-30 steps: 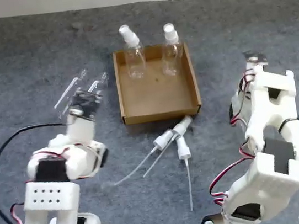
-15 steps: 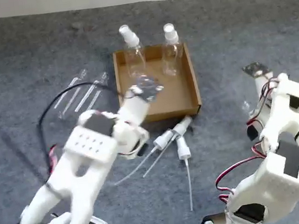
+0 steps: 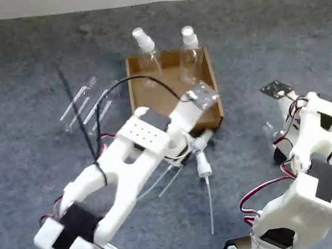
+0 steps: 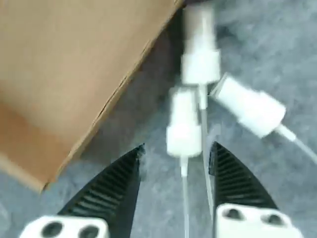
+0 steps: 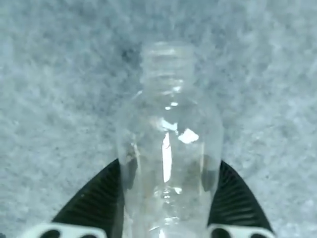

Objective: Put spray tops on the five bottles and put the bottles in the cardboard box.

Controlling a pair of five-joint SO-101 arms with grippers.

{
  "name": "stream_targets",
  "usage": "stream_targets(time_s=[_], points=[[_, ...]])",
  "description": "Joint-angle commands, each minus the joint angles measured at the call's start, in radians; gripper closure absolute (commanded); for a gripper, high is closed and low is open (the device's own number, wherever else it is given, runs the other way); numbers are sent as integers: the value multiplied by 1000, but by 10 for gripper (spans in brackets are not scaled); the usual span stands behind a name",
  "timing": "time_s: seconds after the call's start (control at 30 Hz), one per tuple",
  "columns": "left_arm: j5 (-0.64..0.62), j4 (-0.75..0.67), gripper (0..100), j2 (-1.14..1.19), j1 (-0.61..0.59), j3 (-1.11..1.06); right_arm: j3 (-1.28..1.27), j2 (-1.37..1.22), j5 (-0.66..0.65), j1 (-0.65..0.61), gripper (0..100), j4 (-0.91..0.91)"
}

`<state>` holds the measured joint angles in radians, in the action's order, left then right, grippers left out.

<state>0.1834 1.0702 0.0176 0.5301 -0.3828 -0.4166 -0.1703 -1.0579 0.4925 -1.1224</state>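
The cardboard box (image 3: 214, 96) holds two clear bottles with white spray tops, one (image 3: 148, 62) at its far left and one (image 3: 188, 53) at its far right. Three white spray tops with long tubes lie on the carpet in front of the box (image 4: 64, 74). My left gripper (image 4: 176, 148) is open just above them, with one spray top (image 4: 184, 130) between its fingers; the other two (image 4: 200, 52) (image 4: 247, 109) lie beyond. My right gripper (image 5: 166, 173) is part open around an uncapped clear bottle (image 5: 166, 134) at the right of the table (image 3: 270, 127).
Two uncapped clear bottles (image 3: 79, 102) (image 3: 103, 107) lie on the grey carpet left of the box. The left arm (image 3: 140, 159) stretches diagonally across the middle toward the box's front edge. The right arm (image 3: 310, 160) stands at the right.
The left arm has swung from the loose bottles at the left across to the spray tops in front of the box. The right arm has shifted a little nearer and rightward with its bottle.
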Motion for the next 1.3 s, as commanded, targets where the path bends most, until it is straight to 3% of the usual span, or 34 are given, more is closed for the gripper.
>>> stream_targets(time_s=[0.0,0.17,0.37,0.67,0.9,1.1,1.27], points=[[-12,-48,832,97,18,87,-7,1,-9,28,843,15],[-6,-46,845,193,16,96,-7,1,-9,28,843,15],[-5,-41,970,193,16,88,-7,1,-9,28,843,15],[-9,140,973,30,-7,35,-7,5,-5,30,843,15],[-8,196,969,-206,-171,-156,-7,5,-5,28,843,8],[-6,118,969,-220,-398,-266,-7,5,-5,30,843,7],[-6,86,908,-219,-440,-297,-7,5,-5,27,843,7]])
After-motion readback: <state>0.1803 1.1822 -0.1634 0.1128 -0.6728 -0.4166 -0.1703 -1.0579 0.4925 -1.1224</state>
